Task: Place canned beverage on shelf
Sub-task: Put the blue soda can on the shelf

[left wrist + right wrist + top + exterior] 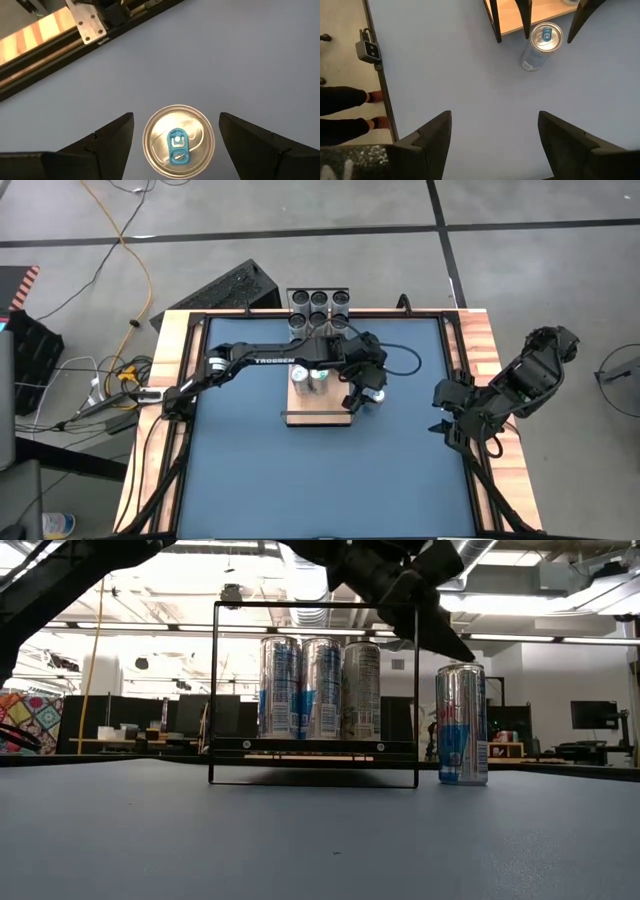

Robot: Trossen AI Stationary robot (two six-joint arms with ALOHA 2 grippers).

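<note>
High view: blue table (300, 480) framed by wood strips (160, 400) and black rails, most of its near half bare and open. Grey concrete floor (520, 290) around, cables (120, 280) trailing off at left, a dark tray of six cans (319, 307) at the far edge. Left arm (270, 358) stretched across the far half to the table's middle; right arm (520, 385) folded at the right edge, well apart from the work.

Shelf (318, 392), a light-wood board with thin black end rails, lying mid-table, three slim cans (320, 687) standing close together on it. In the low view, seen as an open black wire frame with the board low inside; bright office room behind, with desks and monitors (595, 715).

Can (178, 141) upright on the table mat just beside the shelf's right end, not on it: silver, cylindrical, blue panel on the side, blue pull tab on top. Smooth matte surface underneath.

Left gripper (176, 142) directly above that can, dark wedge fingers (112, 137) spread wide to either side, not touching it, nothing held. Right gripper (494, 137) likewise spread and empty, over bare mat near the right edge; a person's shoes (375, 95) visible past the rail there.
</note>
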